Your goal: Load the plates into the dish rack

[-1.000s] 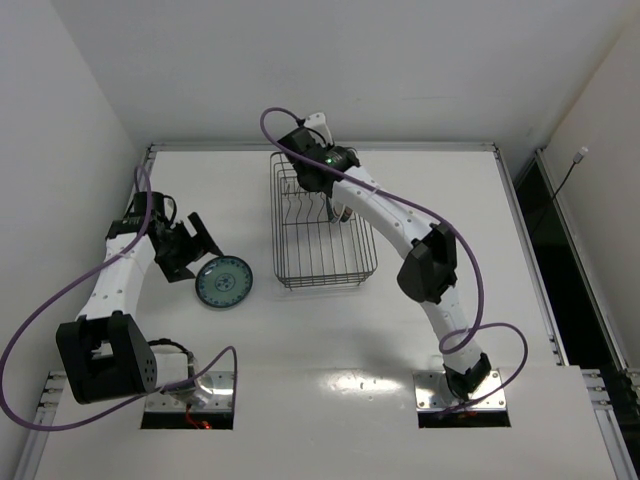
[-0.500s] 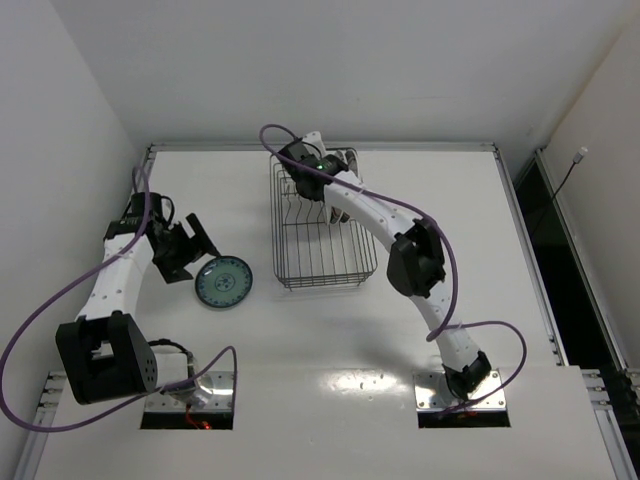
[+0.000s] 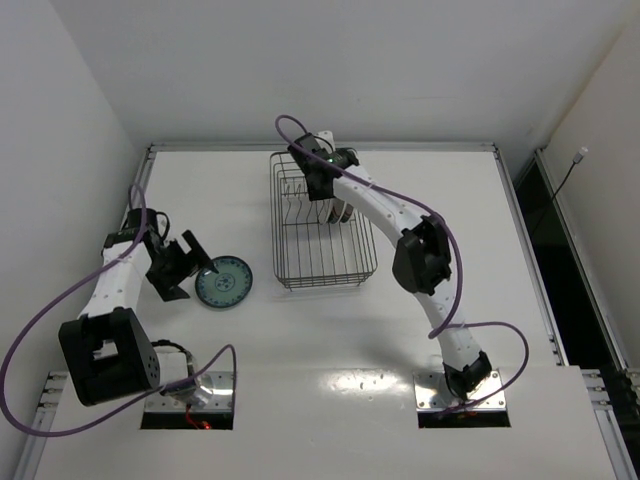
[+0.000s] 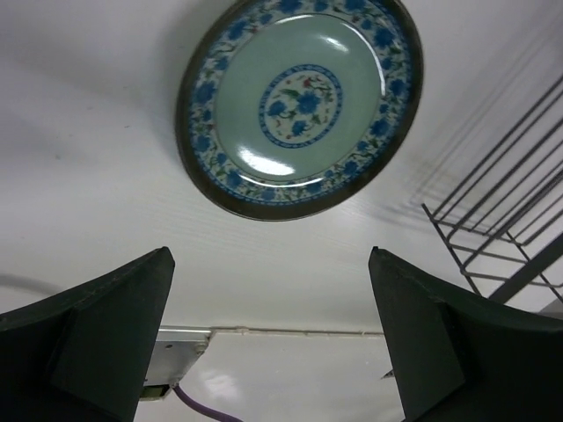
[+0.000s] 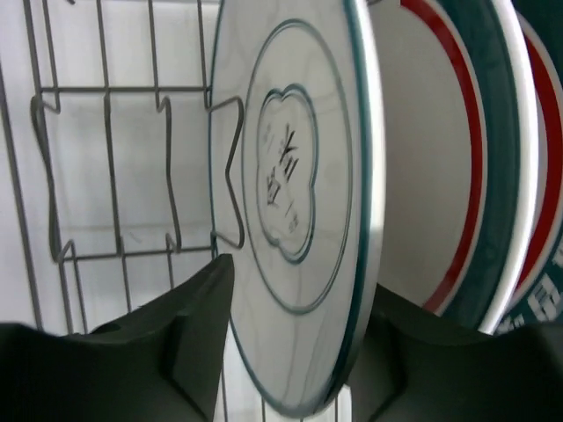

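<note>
Left hand [image 4: 270, 257]: spread, near teal plate [image 4: 299, 101].
Right hand [image 5: 299, 281]: straddling grey plate [image 5: 290, 167] in dish rack [image 3: 320, 282], grip unclear.
Behind: red-banded plates [image 5: 466, 158].

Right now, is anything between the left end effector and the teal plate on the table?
Nothing visible. The left end effector hangs open just short of the teal plate, with only bare table between them. The dish rack stands off to one side, clear of that path.

Bright, even overhead light. Mild glare on the white table [image 3: 300, 340] at six o'clock; small highlights on the teal plate [image 4: 299, 101]. The right wrist view blurs at six o'clock.
</note>
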### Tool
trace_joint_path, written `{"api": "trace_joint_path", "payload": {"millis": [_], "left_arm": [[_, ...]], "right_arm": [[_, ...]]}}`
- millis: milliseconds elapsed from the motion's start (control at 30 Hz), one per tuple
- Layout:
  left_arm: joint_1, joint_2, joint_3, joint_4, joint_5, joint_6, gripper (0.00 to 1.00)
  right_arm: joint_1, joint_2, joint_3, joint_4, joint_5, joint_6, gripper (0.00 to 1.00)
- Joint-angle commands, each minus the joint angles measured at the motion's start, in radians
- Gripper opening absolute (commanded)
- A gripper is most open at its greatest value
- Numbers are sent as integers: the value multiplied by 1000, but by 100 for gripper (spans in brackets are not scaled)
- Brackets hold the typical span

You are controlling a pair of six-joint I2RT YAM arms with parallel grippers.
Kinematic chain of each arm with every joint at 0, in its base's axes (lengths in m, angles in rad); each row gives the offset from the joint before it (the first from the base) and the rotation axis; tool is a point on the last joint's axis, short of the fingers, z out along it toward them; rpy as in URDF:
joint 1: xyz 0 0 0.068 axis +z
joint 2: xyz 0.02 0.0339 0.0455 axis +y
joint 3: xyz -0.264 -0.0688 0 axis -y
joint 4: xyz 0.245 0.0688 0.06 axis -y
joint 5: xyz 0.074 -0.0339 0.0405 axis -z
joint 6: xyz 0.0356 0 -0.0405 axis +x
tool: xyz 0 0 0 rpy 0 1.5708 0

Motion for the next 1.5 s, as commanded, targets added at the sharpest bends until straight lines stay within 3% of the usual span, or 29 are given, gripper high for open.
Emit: {"api": "trace_joint_path", "payload": {"millis": [0, 133, 333, 567, 667, 833, 1100, 1167, 1267, 1467], "left_arm": [[43, -21, 1, -21, -83, -24, 94], [43, -57, 1, -30, -134, -78, 99], [43, -83, -69, -23, -122, -141, 99], [43, -92, -335, 204, 65, -243, 99], [53, -74, -483, 356, 135, -318, 99], [53, -23, -553, 519, 171, -378, 92], [64, 95, -534, 628, 159, -398, 62], [75, 95, -525, 628, 145, -407, 62], [96, 95, -505, 628, 117, -417, 53], [106, 95, -473, 628, 83, -447, 53]], "right_arm": [[5, -108, 32, -37, -28, 25, 47], [5, -158, 59, -98, -27, 15, 57], [16, -368, -56, -71, -89, 6, 72], [16, -580, -291, -10, -234, -3, 72], [5, -695, -499, 43, -259, -3, 72], [-4, -836, -647, 75, -270, -3, 72], [-13, -919, -688, 43, -261, 6, 72], [-13, -944, -688, 43, -261, 6, 72], [-22, -965, -688, 34, -250, 6, 72], [-50, -974, -688, 12, -250, 6, 72]]}}
